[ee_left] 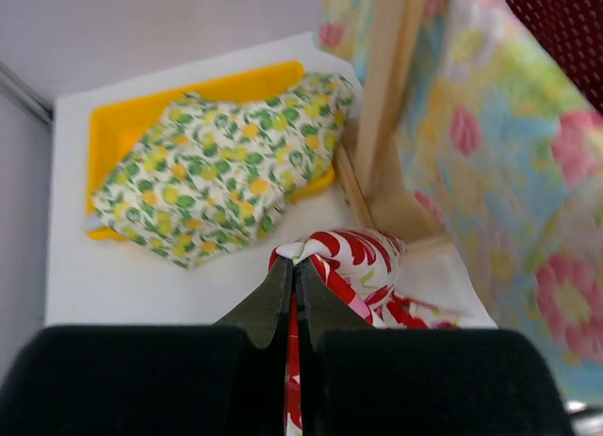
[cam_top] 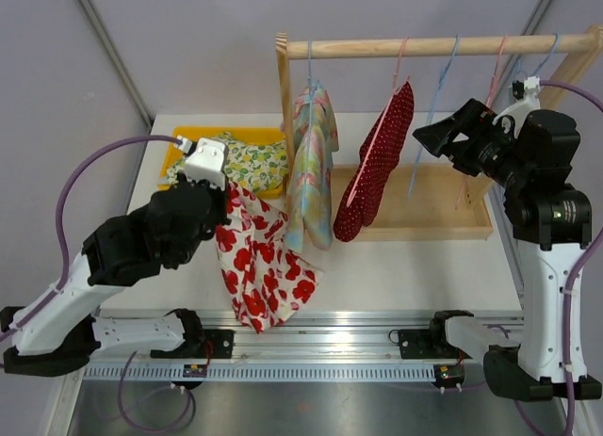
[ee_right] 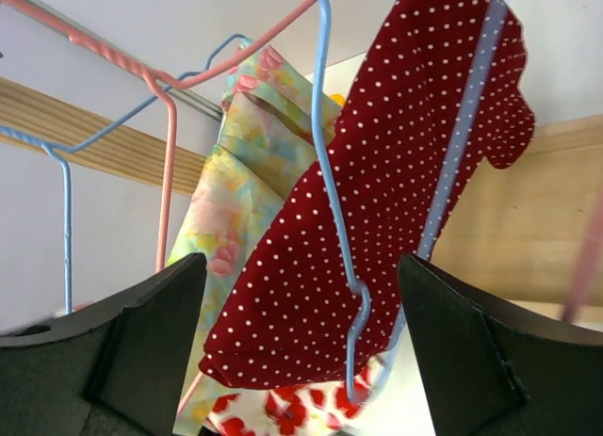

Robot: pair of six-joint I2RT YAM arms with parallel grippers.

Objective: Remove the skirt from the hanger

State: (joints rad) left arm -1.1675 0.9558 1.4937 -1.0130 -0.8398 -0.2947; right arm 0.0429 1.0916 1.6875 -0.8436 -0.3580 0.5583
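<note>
Evidently off the rack (cam_top: 424,48): red-floral skirt (cam_top: 264,266) dangled over table (cam_top: 396,266), top edge pinched tight in L gripper (ee_left: 294,264) to keep it clear. R gripper (ee_right: 300,276) gaped wide, empty, nr bare blue hanger (ee_right: 317,144).

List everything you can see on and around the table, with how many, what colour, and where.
red-flowered skirt: one, white with red flowers, hanging from the left gripper over the front of the table
pastel floral garment: one, pale green, blue and pink, hung at the left end of the rack
polka-dot garment: one, dark red with white dots, hung mid-rack
empty hangers: apparently three, two blue and one pink, right part of the rail
wooden rack: one, light wood, back of the table
yellow tray: one, back left
green-and-yellow garment: one, lying in the tray
table: one, white
left gripper: shut on the skirt
right gripper: open, by the hangers
</note>
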